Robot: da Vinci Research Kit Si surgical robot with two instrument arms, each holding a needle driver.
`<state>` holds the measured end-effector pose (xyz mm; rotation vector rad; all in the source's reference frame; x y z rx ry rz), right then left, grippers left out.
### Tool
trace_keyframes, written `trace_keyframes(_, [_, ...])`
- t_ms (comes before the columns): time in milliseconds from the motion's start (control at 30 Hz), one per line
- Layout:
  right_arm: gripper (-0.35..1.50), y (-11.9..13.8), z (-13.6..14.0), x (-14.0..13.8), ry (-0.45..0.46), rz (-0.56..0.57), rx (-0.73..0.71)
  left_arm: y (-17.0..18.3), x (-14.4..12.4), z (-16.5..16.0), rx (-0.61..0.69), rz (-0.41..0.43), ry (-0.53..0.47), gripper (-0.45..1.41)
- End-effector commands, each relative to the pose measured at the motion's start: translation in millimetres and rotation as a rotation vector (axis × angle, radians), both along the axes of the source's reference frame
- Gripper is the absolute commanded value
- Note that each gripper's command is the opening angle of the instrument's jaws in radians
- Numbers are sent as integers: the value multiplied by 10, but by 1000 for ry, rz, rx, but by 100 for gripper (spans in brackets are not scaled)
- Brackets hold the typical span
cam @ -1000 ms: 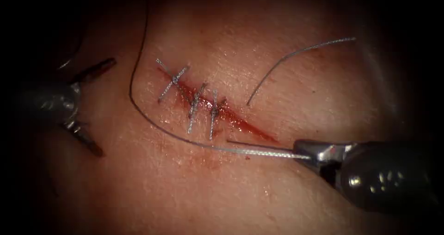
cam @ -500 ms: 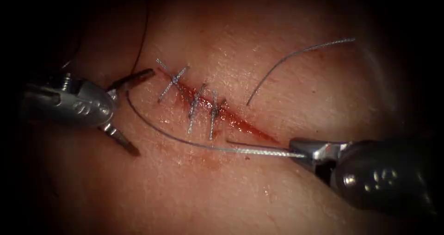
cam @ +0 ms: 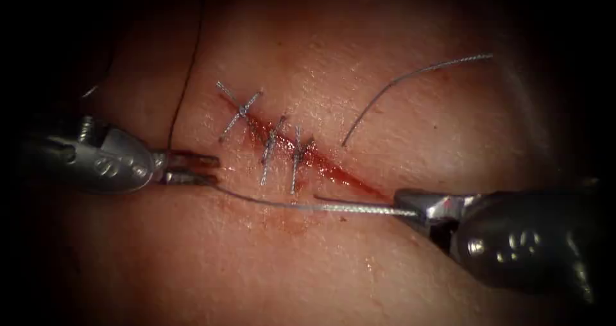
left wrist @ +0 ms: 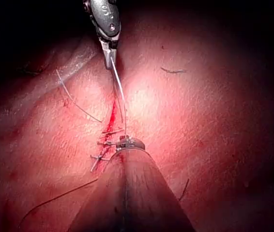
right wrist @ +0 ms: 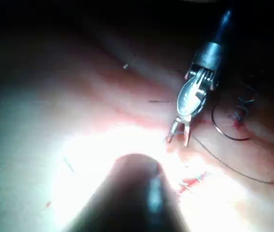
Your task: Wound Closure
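Left claw (cam: 204, 169) slightly parted, right claw (cam: 410, 205) clamped.

I see the pale pink, glistening pork-belly tissue (cam: 269, 262) carrying everything. On it lie a slanting red cut (cam: 333, 169) crossed by three grey braided stitches (cam: 269, 147), smears of red fluid (cam: 282, 218), a loose curved grey thread end (cam: 410, 76) right of the cut, and a long thin thread (cam: 308, 206).

Thread (cam: 308, 206) stretches tight just under the cut (cam: 321, 162), blocking that lane. Bare tissue (cam: 289, 274) below is wide open.
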<state>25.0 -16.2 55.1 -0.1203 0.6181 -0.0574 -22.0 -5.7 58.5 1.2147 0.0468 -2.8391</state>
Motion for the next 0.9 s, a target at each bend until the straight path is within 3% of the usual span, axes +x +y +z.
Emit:
trace_keyframes(33, [-35,-5,5,4,-1,0,0,-4,-4,5,0,2,-1,-45])
trace_keyframes(333, [-35,-9,1,1,8,3,-7,-12,-6,-18,115,-124,26,-45])
trace_keyframes(367, [42,-11,-2,-2,20,10,-17,-14,-8,-26,118,-128,25,-45])
trace_keyframes(433, [108,-12,-7,-9,54,30,-32,-16,-9,-35,125,-123,27,-45])
trace_keyframes(467, [126,-12,-13,-18,90,43,-6,-19,-7,-46,132,-121,24,-45])
trace_keyframes(600, [146,-12,-27,-42,188,88,64,-20,2,-60,130,-102,17,-45])
trace_keyframes(733, [146,-16,-36,-56,265,81,136,-22,1,-61,90,-76,21,-45])
trace_keyframes(800, [128,-11,-42,-65,356,74,171,-23,-3,-61,80,-71,22,-45])
trace_keyframes(833, [56,-2,-47,-73,410,41,206,-22,-6,-61,72,-65,23,-45])
trace_keyframes(900, [-35,13,-50,-82,459,28,204,-21,-7,-61,63,-58,22,-45])
